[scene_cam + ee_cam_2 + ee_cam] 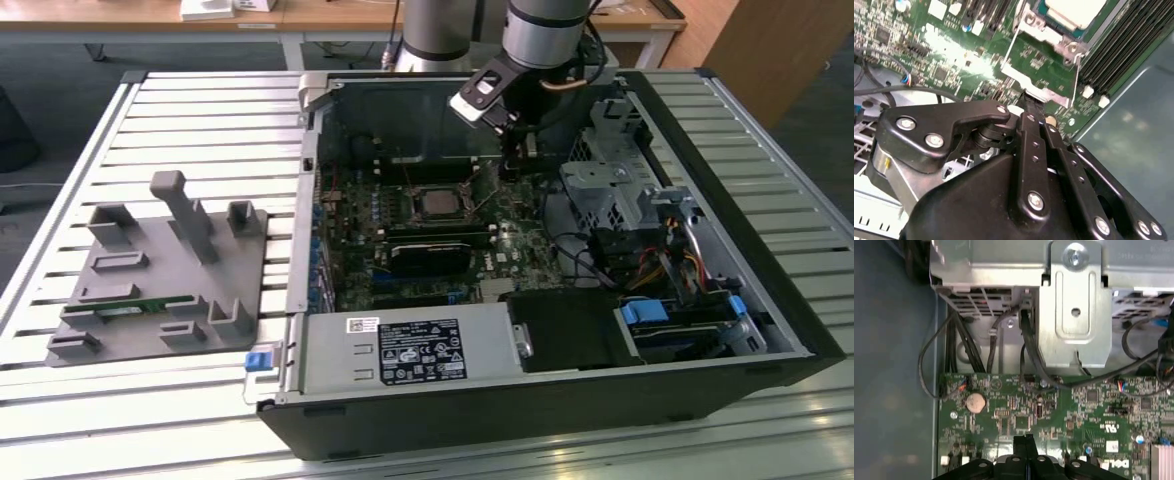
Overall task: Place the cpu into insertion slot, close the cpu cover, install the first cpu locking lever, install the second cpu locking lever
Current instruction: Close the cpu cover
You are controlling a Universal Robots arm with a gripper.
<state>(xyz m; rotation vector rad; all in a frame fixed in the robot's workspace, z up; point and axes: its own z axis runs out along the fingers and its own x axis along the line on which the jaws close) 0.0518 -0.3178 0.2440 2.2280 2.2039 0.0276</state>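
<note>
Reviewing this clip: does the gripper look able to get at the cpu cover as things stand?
Probably yes. In the second wrist view the gripper hangs right at the edge of the cpu cover, above bare motherboard, and nothing crosses the gap between them.

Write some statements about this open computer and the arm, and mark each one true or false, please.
1. The cpu lies flat on the motherboard. True.
2. The tool holds the cpu high above the case. False: the tool is low over the motherboard, fingers together, with no chip in them.
3. A grey fixture stands outside the case, on the exterior view's left. True.
4. A side panel covers the case. False: the case lies open and the motherboard shows.
</note>
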